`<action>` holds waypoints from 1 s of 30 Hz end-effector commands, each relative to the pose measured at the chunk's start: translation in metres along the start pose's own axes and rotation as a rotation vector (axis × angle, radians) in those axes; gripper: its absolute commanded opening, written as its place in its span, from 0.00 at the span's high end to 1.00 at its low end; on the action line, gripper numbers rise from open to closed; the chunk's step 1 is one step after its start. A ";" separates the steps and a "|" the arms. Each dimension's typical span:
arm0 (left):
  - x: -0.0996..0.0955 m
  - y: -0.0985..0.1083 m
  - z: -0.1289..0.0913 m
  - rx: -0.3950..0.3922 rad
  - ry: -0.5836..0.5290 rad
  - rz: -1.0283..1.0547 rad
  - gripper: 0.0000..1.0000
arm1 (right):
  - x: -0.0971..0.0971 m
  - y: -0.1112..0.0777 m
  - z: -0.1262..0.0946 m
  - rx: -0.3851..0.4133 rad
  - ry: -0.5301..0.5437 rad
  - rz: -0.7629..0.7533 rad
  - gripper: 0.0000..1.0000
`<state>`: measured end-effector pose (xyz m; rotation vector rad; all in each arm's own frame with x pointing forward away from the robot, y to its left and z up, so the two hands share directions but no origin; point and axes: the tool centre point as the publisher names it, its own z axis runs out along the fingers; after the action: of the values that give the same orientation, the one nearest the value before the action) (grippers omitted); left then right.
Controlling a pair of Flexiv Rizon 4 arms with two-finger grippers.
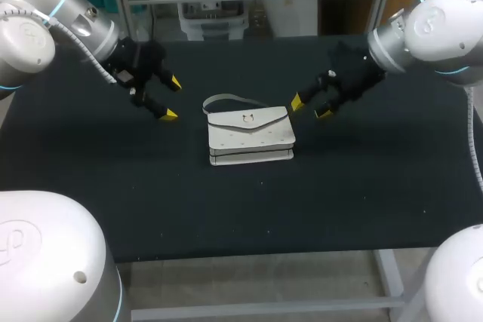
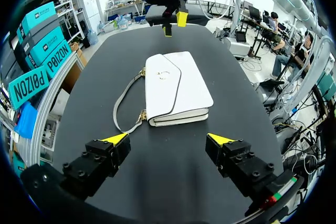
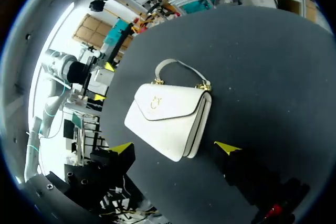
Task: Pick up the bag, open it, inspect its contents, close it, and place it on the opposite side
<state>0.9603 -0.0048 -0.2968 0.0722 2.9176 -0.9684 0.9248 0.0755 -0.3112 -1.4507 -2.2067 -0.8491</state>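
Observation:
A small white handbag (image 1: 250,136) with a closed flap, a gold clasp and a grey strap lies flat in the middle of the black table (image 1: 362,186). My left gripper (image 1: 171,99) hangs open a short way to the bag's left, apart from it. My right gripper (image 1: 310,107) stands open just beyond the bag's right end, with nothing between its fingers. In the left wrist view the bag (image 2: 176,88) lies ahead of my left gripper (image 2: 169,140), with the right gripper (image 2: 175,24) beyond it. The right wrist view shows the bag (image 3: 169,116) ahead of the open right gripper (image 3: 176,147).
The bag's strap (image 1: 223,99) loops out on the cloth behind the bag, toward the back left. The table's front edge (image 1: 264,256) runs across the near side. Nothing else lies on the cloth.

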 end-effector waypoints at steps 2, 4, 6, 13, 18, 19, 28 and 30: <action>0.000 0.001 0.000 0.002 0.000 0.001 0.00 | 0.019 -0.007 -0.005 0.110 -0.225 -0.297 0.00; 0.000 0.001 0.000 0.002 0.000 0.001 0.00 | 0.018 -0.007 -0.007 0.167 -0.265 -0.318 0.00; 0.000 0.001 0.000 0.002 0.000 0.001 0.00 | 0.018 -0.007 -0.007 0.167 -0.265 -0.318 0.00; 0.000 0.001 0.000 0.002 0.000 0.001 0.00 | 0.018 -0.007 -0.007 0.167 -0.265 -0.318 0.00; 0.000 -0.003 0.004 -0.002 -0.004 0.053 0.00 | 0.025 -0.003 -0.004 0.184 -0.371 -0.437 0.00; 0.000 -0.005 0.005 0.012 -0.005 0.086 0.00 | 0.028 -0.004 -0.002 0.179 -0.381 -0.513 0.00; 0.003 -0.019 0.012 0.012 -0.002 0.188 0.00 | 0.035 -0.018 0.016 0.139 -0.589 -0.833 0.00; 0.003 -0.022 0.013 0.000 0.006 0.192 0.00 | 0.037 -0.022 0.016 0.120 -0.638 -0.902 0.00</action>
<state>0.9561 -0.0249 -0.2983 0.3484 2.8379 -0.9508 0.9014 0.1056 -0.3028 -0.8020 -3.0242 -0.5006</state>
